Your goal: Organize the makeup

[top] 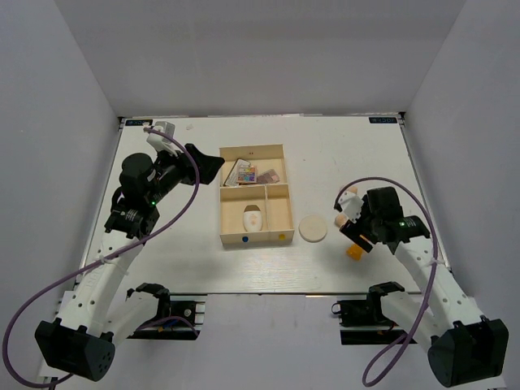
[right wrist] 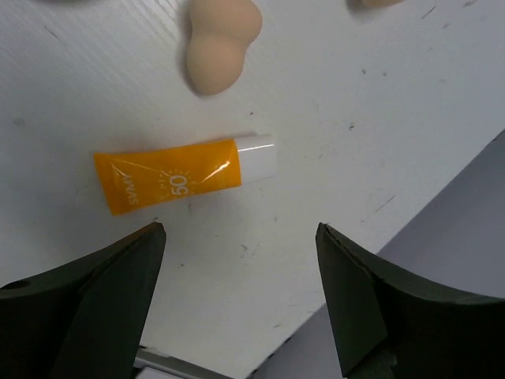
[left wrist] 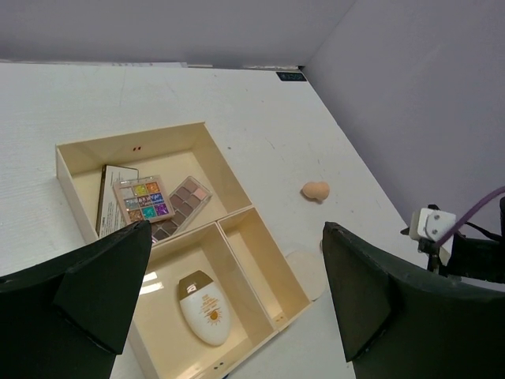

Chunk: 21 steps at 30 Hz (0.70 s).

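Note:
The cream tray (top: 224, 213) holds a multicoloured palette (left wrist: 144, 200) and a brownish palette (left wrist: 183, 204) in its large compartment. A white oval bottle (left wrist: 203, 308) lies in one small compartment. The round cream puff (top: 313, 227) rests on the table right of the tray. An orange tube (right wrist: 185, 175) lies flat near the table's front edge, just past my open right gripper (right wrist: 240, 229), which holds nothing. A peach sponge (right wrist: 221, 43) lies beyond the tube. My left gripper (left wrist: 237, 229) hangs open left of the tray, nothing in it.
A second peach sponge (right wrist: 375, 3) shows at the top edge of the right wrist view. The other small tray compartment (left wrist: 260, 260) has nothing in it. The table's front edge (right wrist: 347, 260) runs close under the right gripper. White walls enclose the table.

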Available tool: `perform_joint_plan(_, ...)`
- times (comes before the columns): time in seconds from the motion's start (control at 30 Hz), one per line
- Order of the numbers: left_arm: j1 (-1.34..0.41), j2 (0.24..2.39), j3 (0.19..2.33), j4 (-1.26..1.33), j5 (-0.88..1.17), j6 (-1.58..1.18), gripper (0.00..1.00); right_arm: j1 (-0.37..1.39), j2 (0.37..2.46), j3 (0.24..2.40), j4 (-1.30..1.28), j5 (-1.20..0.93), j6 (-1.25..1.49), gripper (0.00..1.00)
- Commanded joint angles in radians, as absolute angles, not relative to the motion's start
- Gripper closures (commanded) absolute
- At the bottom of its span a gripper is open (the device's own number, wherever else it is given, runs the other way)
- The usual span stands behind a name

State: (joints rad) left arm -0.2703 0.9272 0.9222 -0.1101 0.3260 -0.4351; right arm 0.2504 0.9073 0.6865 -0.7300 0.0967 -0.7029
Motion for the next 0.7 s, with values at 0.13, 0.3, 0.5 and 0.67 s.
perform_joint_plan(0.13,-0.265,0.910,0.914,-0.087,0.345,-0.436,0.02,0.224,0.807,0.635,-0.797,-0.033,-1.311,0.17)
perform_joint_plan(0.3,-0.265,0.919,0.914,-0.094,0.330,-0.428,0.02,0.219,0.871,0.634,-0.815,-0.112,-1.535,0.24)
perform_joint_plan(0.5,-0.265,0.937,0.923,-0.098,0.330,-0.423,0.02,0.221,0.888,0.503,-0.651,-0.034,-1.791,0.22)
perform_joint_plan(0.67,-0.265,0.936,0.925,-0.104,0.324,-0.417,0.02,0.222,0.925,0.448,-0.618,-0.046,-1.882,0.21)
